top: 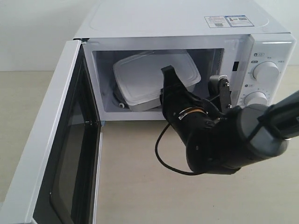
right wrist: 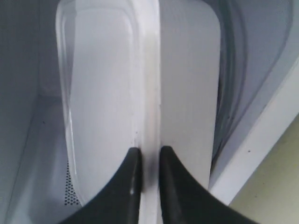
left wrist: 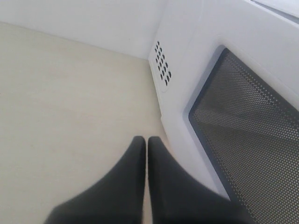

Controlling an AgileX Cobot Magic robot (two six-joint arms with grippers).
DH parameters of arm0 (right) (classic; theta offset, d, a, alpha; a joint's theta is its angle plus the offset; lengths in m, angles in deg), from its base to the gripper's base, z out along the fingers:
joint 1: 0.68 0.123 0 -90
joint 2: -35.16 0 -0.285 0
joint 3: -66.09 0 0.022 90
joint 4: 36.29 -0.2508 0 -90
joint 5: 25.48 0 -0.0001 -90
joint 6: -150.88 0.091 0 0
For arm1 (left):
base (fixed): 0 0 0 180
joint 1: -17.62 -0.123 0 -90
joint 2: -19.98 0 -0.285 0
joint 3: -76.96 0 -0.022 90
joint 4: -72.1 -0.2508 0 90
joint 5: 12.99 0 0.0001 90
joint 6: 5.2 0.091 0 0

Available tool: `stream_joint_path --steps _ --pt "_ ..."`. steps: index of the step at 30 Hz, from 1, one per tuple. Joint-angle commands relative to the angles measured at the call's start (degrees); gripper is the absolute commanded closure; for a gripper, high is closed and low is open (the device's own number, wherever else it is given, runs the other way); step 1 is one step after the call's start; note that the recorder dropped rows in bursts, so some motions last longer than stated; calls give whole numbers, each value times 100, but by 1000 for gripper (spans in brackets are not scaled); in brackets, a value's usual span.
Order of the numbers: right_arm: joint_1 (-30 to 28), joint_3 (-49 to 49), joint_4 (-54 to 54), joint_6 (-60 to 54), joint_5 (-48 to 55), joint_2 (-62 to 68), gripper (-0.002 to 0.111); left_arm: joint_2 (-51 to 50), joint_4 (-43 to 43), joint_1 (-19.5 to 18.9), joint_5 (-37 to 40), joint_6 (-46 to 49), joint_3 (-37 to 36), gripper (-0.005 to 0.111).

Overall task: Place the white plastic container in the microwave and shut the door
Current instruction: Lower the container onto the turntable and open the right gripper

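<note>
Pinching rim of box (top: 142,74) with right gripper (right wrist: 145,161), nearly closed; tilted inside microwave (top: 187,23), 11 o'clock of gripper. Likely light, flexible, slick: grip stiff rim. Nothing in left gripper (left wrist: 145,144), closed.

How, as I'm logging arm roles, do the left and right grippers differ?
The right gripper clamps the rim of the white plastic container; the left gripper is shut on nothing. The right gripper reaches inside the microwave; the left gripper sits outside, beside the open door. Both are dark and tapered.
</note>
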Motion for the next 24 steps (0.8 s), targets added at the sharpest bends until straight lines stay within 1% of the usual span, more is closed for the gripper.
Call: stream_joint_path --steps 1,11,19,24 --pt "-41 -383 128 158 -150 278 109 10 36 -15 -14 18 -22 103" --pt "-331 -691 385 157 -141 507 108 10 36 -15 -14 18 -22 103" --pt "-433 -717 473 251 -100 507 97 10 36 -15 -14 18 -22 103" --pt "-437 -764 517 251 -84 507 96 10 36 -15 -14 18 -22 103"
